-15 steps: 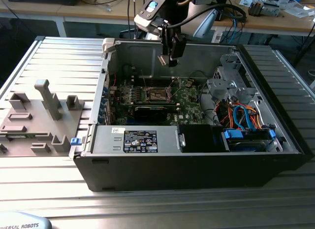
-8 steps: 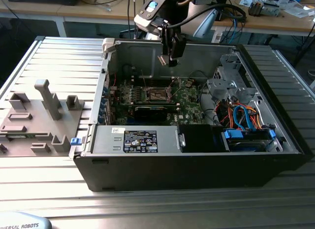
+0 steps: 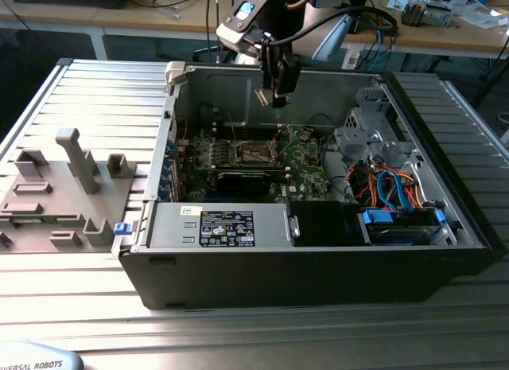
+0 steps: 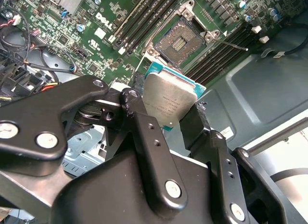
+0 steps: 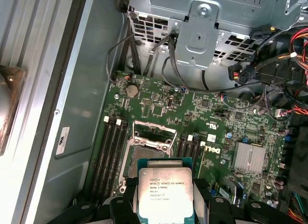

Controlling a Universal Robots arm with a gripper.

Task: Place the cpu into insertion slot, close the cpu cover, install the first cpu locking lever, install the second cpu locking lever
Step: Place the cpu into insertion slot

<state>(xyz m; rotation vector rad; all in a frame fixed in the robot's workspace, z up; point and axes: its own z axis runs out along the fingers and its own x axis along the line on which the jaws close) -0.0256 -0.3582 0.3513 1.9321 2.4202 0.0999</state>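
My gripper [image 3: 274, 95] hangs above the open computer case, shut on the cpu [image 4: 168, 101], a flat square chip with a dull silver top and a teal edge. In both wrist views the black fingers [image 4: 144, 130] clamp the cpu [image 5: 165, 192] from two opposite sides. Below it lies the insertion slot [image 4: 179, 41], a dark square socket on the green motherboard [image 3: 306, 159], open and bare. In the first wrist view the cpu cover [image 5: 153, 131] stands raised at the insertion slot's [image 5: 150, 151] far side. A thin locking lever [image 4: 231, 43] sticks out beside the socket.
Long memory slots [image 5: 109, 154] flank the socket on both sides. A long black card [image 3: 242, 179], the power supply [image 3: 219, 227] and a drive cage with coloured cables [image 3: 390, 187] crowd the case. Grey fixtures [image 3: 79, 159] stand on the table at the exterior view's left.
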